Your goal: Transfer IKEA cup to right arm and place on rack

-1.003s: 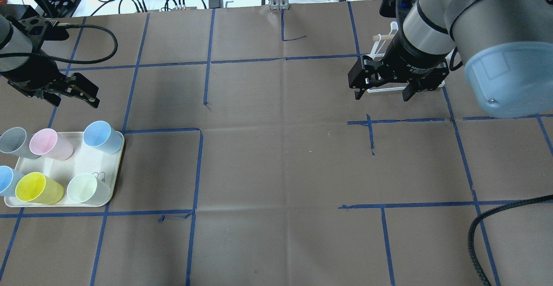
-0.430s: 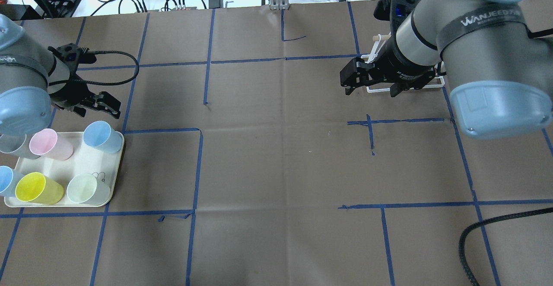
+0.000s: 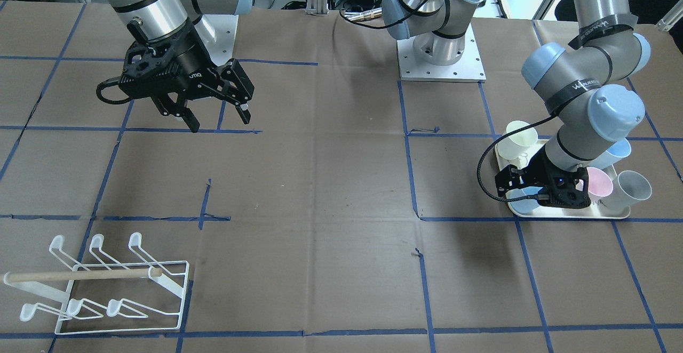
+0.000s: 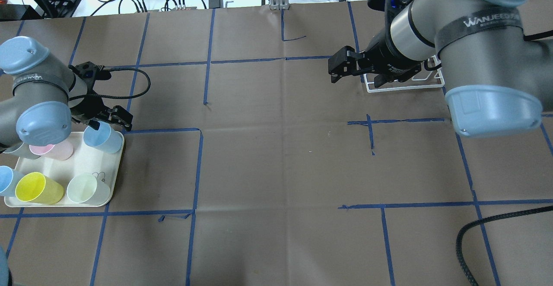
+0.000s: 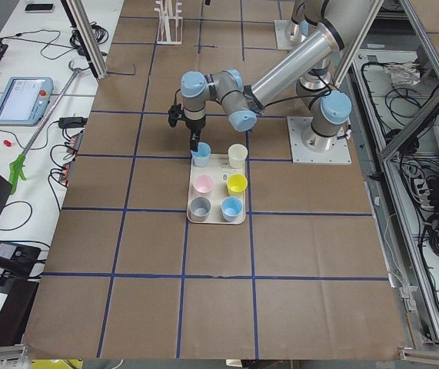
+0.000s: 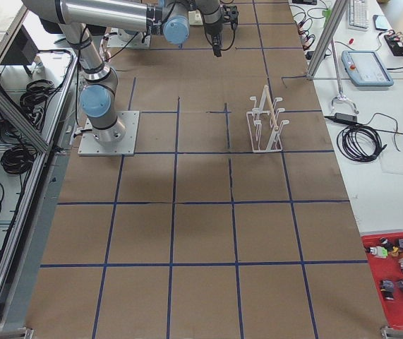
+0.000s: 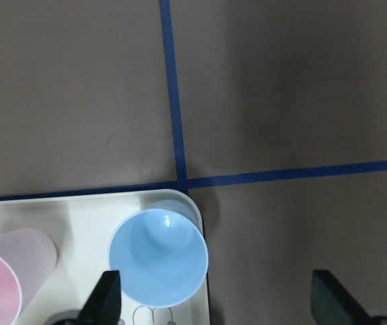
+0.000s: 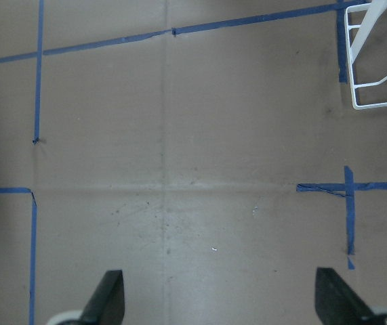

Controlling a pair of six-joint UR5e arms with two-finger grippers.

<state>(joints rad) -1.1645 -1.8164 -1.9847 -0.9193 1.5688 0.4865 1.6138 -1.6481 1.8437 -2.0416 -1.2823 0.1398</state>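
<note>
At the tray (image 7: 57, 217) corner, my left gripper (image 7: 213, 277) hangs spread above the upright blue cup (image 7: 158, 257), which seems nearer one finger (image 7: 106, 298) than centred. Descending so, that finger could strike the rim and topple it. My right gripper (image 8: 220, 284), also spread, hovers apart from the rack (image 3: 80, 275).

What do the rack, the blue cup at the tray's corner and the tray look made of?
Rack: white coated wire, thin bent rods, with a pale wooden dowel handle. Blue cup: probably plastic, matt, uniform pastel, thin wall. Tray: cream, smooth, rounded rim; likely plastic, not certain.
</note>
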